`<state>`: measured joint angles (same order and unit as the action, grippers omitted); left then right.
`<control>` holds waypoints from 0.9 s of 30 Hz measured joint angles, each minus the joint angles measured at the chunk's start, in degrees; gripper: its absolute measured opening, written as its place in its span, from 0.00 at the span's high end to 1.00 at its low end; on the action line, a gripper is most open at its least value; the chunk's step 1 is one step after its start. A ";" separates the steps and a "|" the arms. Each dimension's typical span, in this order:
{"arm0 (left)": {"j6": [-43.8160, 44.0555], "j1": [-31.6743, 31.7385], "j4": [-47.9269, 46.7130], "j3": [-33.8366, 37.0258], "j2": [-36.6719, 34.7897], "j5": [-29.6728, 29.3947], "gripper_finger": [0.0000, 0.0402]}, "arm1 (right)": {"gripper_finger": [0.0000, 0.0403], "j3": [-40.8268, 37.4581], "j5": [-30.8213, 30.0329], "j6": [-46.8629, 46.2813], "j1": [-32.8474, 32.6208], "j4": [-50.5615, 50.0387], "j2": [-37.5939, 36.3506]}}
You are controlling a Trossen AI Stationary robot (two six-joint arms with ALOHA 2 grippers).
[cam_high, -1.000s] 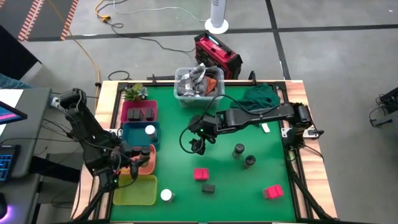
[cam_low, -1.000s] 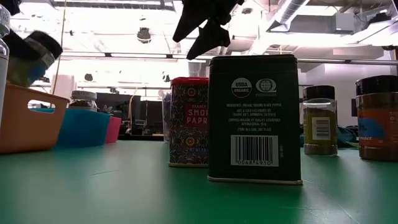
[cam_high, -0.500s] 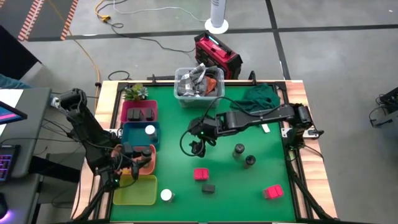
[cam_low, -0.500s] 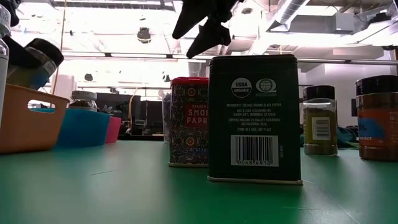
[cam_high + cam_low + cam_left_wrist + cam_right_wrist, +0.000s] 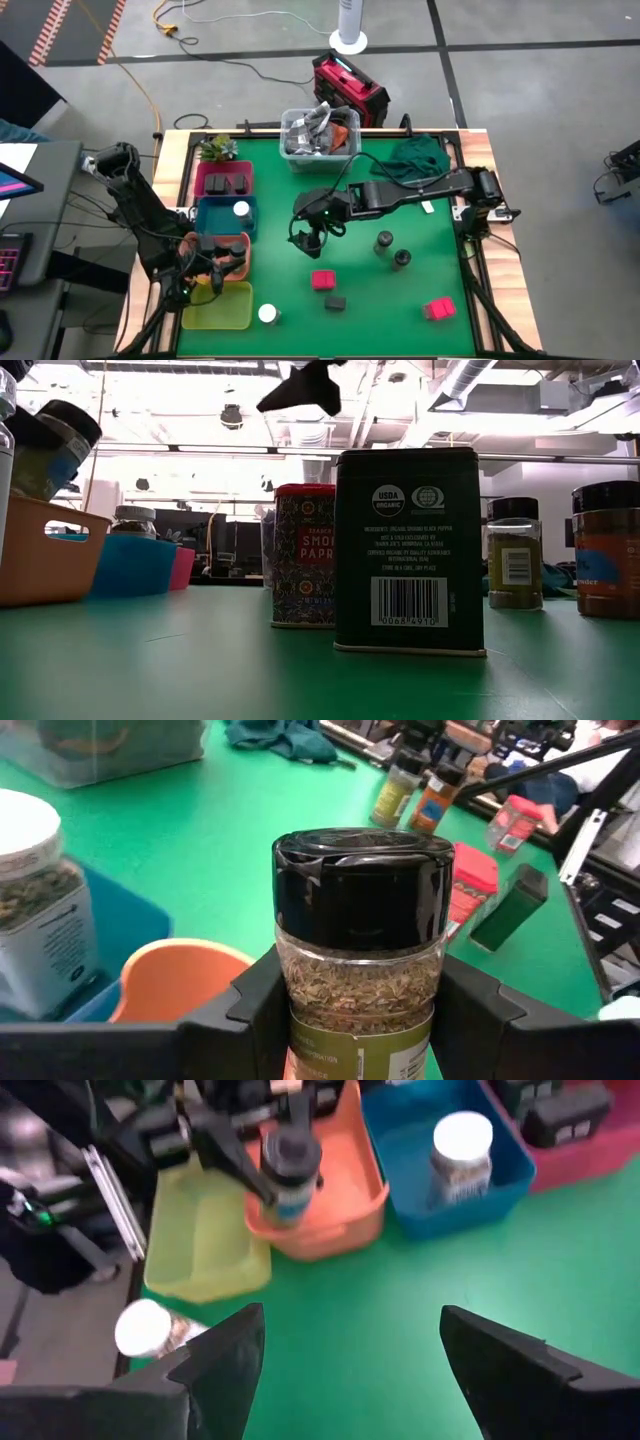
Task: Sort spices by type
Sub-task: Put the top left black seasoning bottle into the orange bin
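Jar, dark-lidded (image 5: 362,935), clamped between the fingers of my left tool (image 5: 222,272), held above the orange tray (image 5: 330,1200) at the left side of the green surface (image 5: 380,290); herbs visible through the glass, label cut off below. Orange tray sits between the blue tray (image 5: 215,213), which carries one white-topped jar (image 5: 241,210), and the yellow tray (image 5: 215,307), which looks bare. Pink tray (image 5: 207,172) beyond holds two black boxes (image 5: 228,184). My right tool (image 5: 306,238) hangs over mid-surface with fingers spread, nothing between them. Loose on the surface and not yet sorted: two dark-lidded jars (image 5: 392,250), two pink-red boxes (image 5: 324,280), one black box (image 5: 335,301), one white-topped jar (image 5: 268,314) by the yellow tray. Risks, as I judge them: the jar is gripped high on its body and looks tilted, so letting go from this height could tip it against the tray wall or bounce it out; releasing off-centre could land it on the rim toward the yellow tray. Right arm reaching leftward could crowd the left one. Hidden: floor of the orange tray under my fingers, so I cannot tell what already lies there; clear bin (image 5: 318,135) contents jumbled, unreadable.
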<state>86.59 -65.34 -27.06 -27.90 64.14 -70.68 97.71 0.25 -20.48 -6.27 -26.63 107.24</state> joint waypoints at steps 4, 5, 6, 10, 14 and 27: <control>-3.58 0.02 3.65 0.00 0.00 -1.78 0.55 | 0.19 0.98 0.56 0.46 0.47 3.68 2.14; -4.40 0.02 4.32 0.00 0.00 -1.82 0.55 | 0.19 1.81 0.89 0.51 0.47 3.24 3.52; -5.12 0.02 4.88 0.00 0.00 -1.84 0.55 | 0.19 3.25 1.14 0.55 0.51 3.66 5.07; -5.43 0.00 5.71 0.00 -0.04 -1.95 0.55 | 0.19 9.91 3.21 2.30 0.00 2.98 10.75; -6.08 0.00 5.99 -0.02 -0.07 -1.93 0.55 | 0.19 17.47 4.08 4.83 -0.75 1.36 16.05; -20.00 0.02 5.77 -0.48 -1.89 -1.96 0.55 | 0.07 27.71 6.67 10.28 0.34 3.70 23.43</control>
<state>66.59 -65.32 -21.28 -28.38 62.25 -72.65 125.43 6.92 -10.20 -5.93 -22.93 130.67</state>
